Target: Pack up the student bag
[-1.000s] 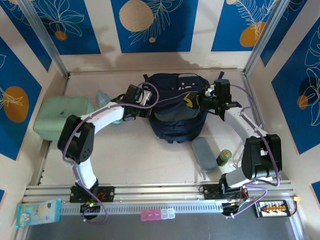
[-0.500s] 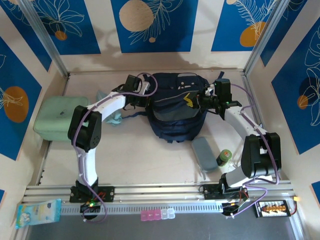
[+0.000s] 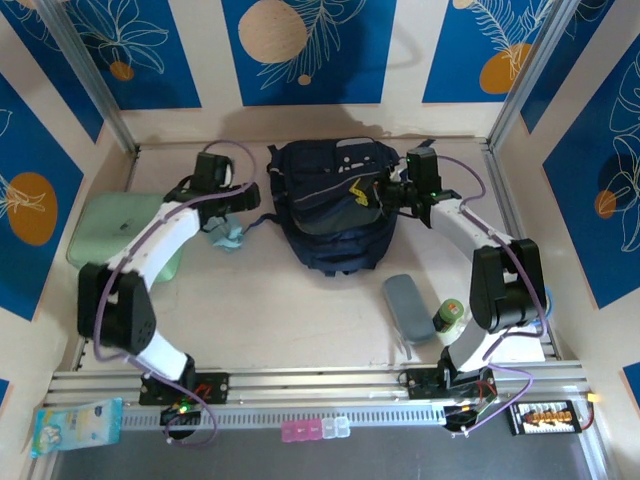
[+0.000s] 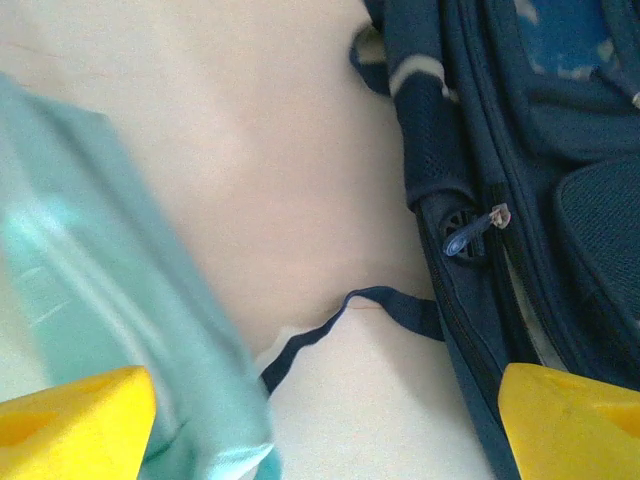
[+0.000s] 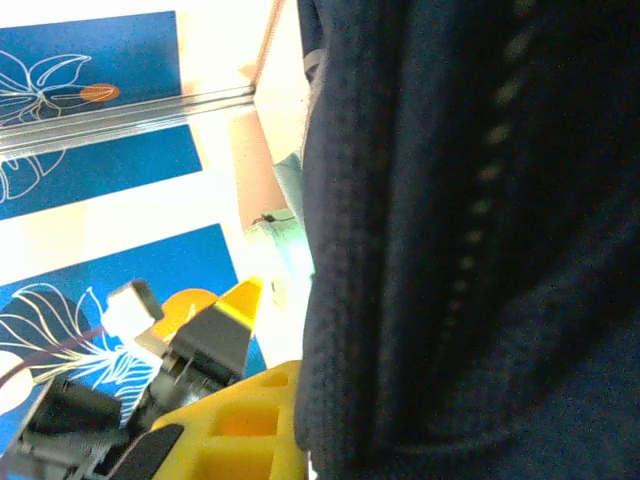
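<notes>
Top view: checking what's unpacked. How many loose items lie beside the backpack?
4: mint-green rounded case at left; teal crumpled item left of the navy fabric backpack; grey-blue pouch and green-lidded jar at its near right. Others may be hidden.

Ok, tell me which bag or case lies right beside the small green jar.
The grey-blue pouch; the navy backpack and mint case lie farther off.

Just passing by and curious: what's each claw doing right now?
Left gripper: open, holding nothing.
Right gripper: closed, seemingly pinching the student bag fabric.
</notes>
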`<control>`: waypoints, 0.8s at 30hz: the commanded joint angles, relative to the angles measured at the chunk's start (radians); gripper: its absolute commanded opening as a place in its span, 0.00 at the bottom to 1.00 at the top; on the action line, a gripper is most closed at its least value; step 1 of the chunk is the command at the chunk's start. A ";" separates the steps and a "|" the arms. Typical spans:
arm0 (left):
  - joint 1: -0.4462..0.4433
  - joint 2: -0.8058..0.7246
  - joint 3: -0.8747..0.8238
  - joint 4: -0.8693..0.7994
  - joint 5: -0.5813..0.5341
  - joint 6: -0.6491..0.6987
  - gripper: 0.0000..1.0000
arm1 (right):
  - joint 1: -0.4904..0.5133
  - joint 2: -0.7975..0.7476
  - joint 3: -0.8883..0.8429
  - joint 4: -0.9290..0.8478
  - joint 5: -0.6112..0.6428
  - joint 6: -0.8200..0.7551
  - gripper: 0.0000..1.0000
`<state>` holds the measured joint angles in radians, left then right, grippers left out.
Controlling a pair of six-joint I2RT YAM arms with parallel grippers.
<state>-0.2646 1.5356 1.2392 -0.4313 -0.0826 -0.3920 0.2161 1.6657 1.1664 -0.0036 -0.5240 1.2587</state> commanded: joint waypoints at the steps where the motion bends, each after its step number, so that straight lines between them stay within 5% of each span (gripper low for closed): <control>1: 0.040 -0.038 -0.057 -0.129 -0.095 -0.129 0.89 | 0.019 0.015 0.061 0.090 -0.049 0.002 0.04; 7: 0.095 0.053 -0.047 -0.160 -0.039 -0.154 0.88 | 0.033 0.034 0.060 0.064 -0.068 -0.013 0.04; 15: 0.094 0.322 0.208 -0.241 -0.065 -0.071 0.82 | 0.045 0.035 0.013 0.049 -0.074 -0.028 0.05; 19: 0.095 0.405 0.287 -0.270 -0.073 -0.055 0.71 | 0.048 0.034 0.001 0.036 -0.074 -0.038 0.05; 24: 0.094 0.411 0.252 -0.247 -0.049 -0.054 0.44 | 0.046 0.034 -0.016 0.037 -0.069 -0.036 0.05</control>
<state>-0.1741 1.9388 1.4990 -0.6521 -0.1356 -0.4652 0.2405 1.7008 1.1603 0.0143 -0.5240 1.2461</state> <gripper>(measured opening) 0.469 0.118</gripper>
